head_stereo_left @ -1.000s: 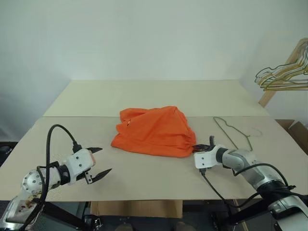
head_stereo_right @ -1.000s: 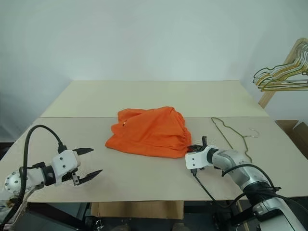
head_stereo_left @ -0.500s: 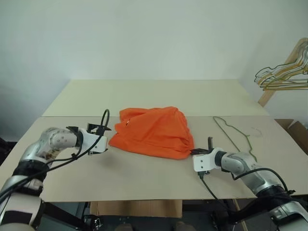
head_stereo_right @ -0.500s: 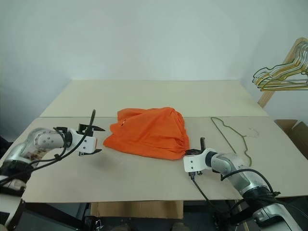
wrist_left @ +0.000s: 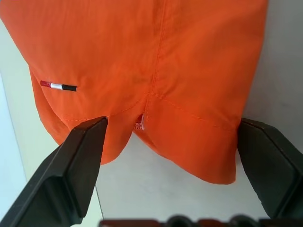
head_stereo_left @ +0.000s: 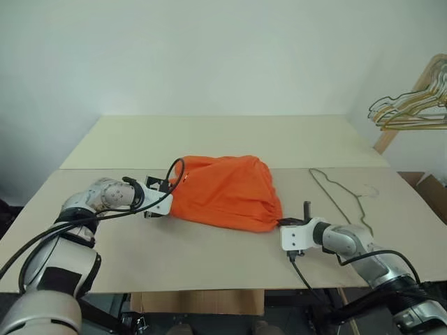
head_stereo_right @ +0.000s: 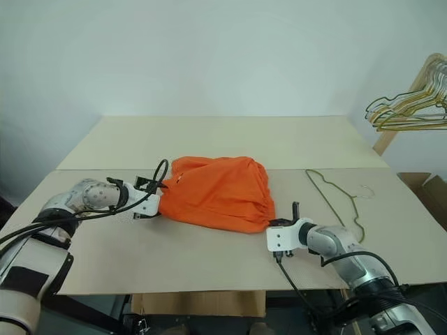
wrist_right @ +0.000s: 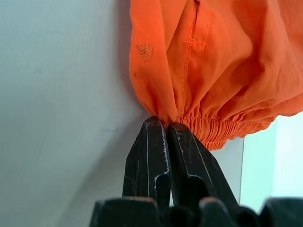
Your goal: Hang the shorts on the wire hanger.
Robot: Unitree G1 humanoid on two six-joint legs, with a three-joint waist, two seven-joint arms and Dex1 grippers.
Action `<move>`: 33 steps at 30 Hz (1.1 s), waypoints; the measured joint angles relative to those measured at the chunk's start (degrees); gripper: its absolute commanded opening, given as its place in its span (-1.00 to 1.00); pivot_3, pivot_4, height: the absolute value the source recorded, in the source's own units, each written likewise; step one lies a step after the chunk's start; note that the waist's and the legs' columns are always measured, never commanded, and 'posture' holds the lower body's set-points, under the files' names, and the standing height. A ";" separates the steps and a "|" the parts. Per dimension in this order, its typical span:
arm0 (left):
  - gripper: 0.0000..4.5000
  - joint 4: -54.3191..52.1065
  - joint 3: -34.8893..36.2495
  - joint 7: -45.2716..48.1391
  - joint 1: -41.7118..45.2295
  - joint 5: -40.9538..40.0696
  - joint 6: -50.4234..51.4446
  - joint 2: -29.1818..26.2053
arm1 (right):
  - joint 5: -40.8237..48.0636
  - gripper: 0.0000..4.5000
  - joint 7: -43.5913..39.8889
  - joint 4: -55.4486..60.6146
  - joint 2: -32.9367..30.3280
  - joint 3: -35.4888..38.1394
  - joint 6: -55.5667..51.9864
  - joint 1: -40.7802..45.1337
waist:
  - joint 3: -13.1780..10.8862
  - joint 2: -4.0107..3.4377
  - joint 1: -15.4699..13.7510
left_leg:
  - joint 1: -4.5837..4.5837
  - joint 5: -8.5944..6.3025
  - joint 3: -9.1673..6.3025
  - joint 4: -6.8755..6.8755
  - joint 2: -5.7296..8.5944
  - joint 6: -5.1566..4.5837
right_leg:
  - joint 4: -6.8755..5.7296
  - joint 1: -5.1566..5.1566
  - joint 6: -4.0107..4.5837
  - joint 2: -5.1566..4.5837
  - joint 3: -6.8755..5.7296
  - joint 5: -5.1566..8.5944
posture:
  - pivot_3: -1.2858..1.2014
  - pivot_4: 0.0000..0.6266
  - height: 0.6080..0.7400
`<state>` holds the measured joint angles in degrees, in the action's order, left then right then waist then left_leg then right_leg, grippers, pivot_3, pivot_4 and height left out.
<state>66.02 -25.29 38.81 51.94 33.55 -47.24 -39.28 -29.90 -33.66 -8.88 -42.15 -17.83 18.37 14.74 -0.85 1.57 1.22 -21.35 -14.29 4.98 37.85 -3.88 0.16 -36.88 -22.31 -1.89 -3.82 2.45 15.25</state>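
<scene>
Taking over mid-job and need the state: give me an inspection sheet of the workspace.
Surface: beige table, two boards.
Job's things: orange shorts heaped at centre; wire hanger flat on the table to their right, unused.
Clutter: nothing seen.
Grippers: left gripper open, fingers straddling the shorts' hem; right gripper shut on the waistband.
Cables: black cable trailing from the right wrist.
Surroundings: spare hangers on a wooden rack.
</scene>
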 measured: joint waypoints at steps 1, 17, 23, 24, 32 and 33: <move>1.00 0.13 -0.71 -1.50 0.29 0.82 0.14 0.25 | 0.02 -0.99 -0.02 0.18 0.00 0.17 -0.17 -0.05 | 0.00 0.00 -0.01 | 0.02 0.00 0.00 0.01 0.00 0.00 | -0.02 0.02 0.00 0.00 0.00 0.00 | 0.01 -1.00 1.00; -0.93 4.60 -3.96 -11.62 1.22 4.86 2.67 4.26 | 0.97 -1.00 -0.06 0.88 0.35 0.27 -1.15 -0.28 | -0.01 0.01 -0.19 | -0.02 0.03 -0.02 0.02 0.01 0.04 | -0.09 -0.04 -0.02 0.01 0.00 0.00 | 0.01 -1.00 1.00; -0.98 3.95 -3.27 -12.28 1.05 3.69 1.91 3.55 | 2.01 -1.00 -0.19 3.71 0.47 0.94 -1.93 -2.09 | -0.01 0.02 -0.12 | -0.05 0.03 -0.04 0.02 -0.01 0.05 | -0.09 -0.07 -0.02 0.04 0.00 0.00 | 0.01 -1.00 1.00; -0.98 3.53 -2.70 -11.48 0.88 2.74 1.73 2.98 | 2.19 -1.00 -0.43 4.68 0.46 1.06 -2.32 -2.52 | -0.01 0.02 0.01 | -0.06 0.03 -0.03 0.02 -0.01 0.05 | -0.09 -0.08 -0.02 0.04 0.00 0.00 | 0.00 -1.00 1.00; -0.98 -33.31 5.69 11.80 -24.95 -21.86 6.83 -13.06 | 13.69 -1.00 -13.51 24.83 -8.79 9.00 -11.36 -11.14 | -0.03 -0.08 1.90 | -0.34 -0.06 -0.05 0.02 -0.18 0.10 | -0.23 -0.38 0.00 0.05 0.10 0.01 | 0.03 -1.00 1.00; -0.98 -41.19 6.83 15.11 -29.28 -26.16 10.94 -15.82 | 15.72 -1.00 -15.49 27.45 -10.09 10.21 -12.90 -11.66 | -0.05 -0.02 1.90 | -0.39 -0.05 -0.05 0.03 -0.20 0.10 | -0.23 -0.43 0.01 0.06 0.06 0.00 | 0.03 -1.00 1.00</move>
<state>24.83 -18.46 53.92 22.66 7.39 -36.30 -55.10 -14.19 -49.15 18.57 -52.24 -7.62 5.47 3.08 -0.91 1.55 3.12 -21.73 -14.35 4.93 37.88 -4.07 0.25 -37.11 -22.74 -1.88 -3.76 2.51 15.25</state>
